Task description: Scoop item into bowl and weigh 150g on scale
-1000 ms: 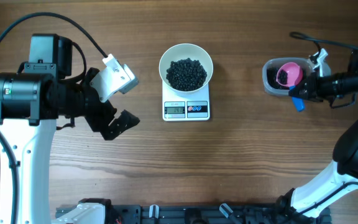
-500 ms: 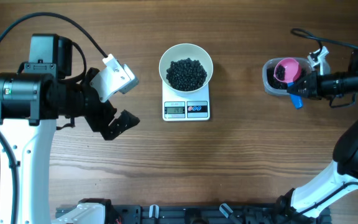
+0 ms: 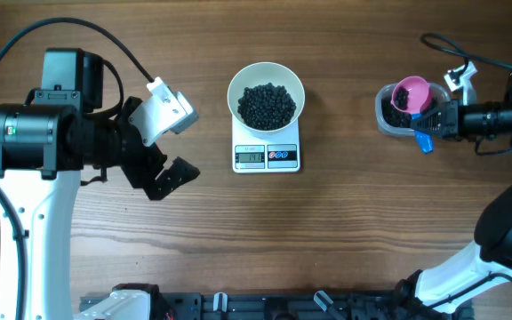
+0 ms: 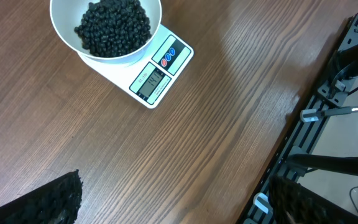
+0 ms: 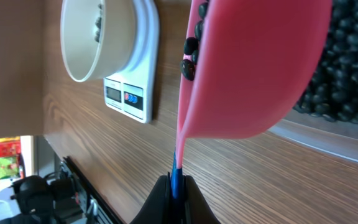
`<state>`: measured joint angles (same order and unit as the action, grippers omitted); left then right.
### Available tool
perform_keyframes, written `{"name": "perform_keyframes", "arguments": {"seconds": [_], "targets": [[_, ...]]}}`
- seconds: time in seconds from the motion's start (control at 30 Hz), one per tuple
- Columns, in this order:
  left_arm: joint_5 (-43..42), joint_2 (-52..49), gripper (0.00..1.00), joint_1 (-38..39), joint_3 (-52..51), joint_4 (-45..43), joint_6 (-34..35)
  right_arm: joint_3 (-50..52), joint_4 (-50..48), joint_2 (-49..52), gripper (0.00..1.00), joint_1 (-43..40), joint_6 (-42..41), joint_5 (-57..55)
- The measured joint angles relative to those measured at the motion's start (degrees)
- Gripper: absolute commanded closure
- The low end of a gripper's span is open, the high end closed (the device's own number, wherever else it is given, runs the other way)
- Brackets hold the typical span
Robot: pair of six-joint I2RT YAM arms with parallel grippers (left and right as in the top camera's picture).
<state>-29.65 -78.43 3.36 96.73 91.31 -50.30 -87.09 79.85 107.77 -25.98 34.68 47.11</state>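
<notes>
Scoop (image 3: 410, 92) shifted toward tub (image 3: 382, 108) far rim; right jaws clamp handle; left jaws wide, unmoved.

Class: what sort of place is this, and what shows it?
Likely a robotics lab bench: robot arms flank a wooden table, a scale bears a bowl of black beads, the right hand grips a pink scoop.

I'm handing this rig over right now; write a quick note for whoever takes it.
The left gripper has its jaws open, idle to the left of the scale, holding nothing.
The right gripper has its jaws shut on the handle of the pink scoop, tilted over the clear tub, with a few pieces in it.
Done: the bowl sits on the scale with a heap of the item.
To do: read the display, illegible here, and top up to target.
</notes>
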Motion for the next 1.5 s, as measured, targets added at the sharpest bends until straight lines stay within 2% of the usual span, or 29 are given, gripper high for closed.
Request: {"name": "perform_keyframes", "arguments": {"seconds": [0.23,0.7,0.93,1.2,1.5], "targets": [[0.0,0.0,0.0,0.0,0.0,0.0,0.0,0.0,1.77,-2.49,0.96,1.77,0.0,2.67],[0.0,0.0,0.0,0.0,0.0,0.0,0.0,0.02,1.03,-5.29,0.96,18.43,-0.96,6.03],[0.0,0.0,0.0,0.0,0.0,0.0,0.0,0.07,-5.99,-5.35,0.96,26.53,-4.07,6.23],[0.0,0.0,0.0,0.0,0.0,0.0,0.0,0.2,-15.65,-5.35,0.96,34.93,-10.86,1.25],[0.0,0.0,0.0,0.0,0.0,0.0,0.0,0.28,-17.68,-5.35,0.95,37.2,-13.66,-4.39]]}}
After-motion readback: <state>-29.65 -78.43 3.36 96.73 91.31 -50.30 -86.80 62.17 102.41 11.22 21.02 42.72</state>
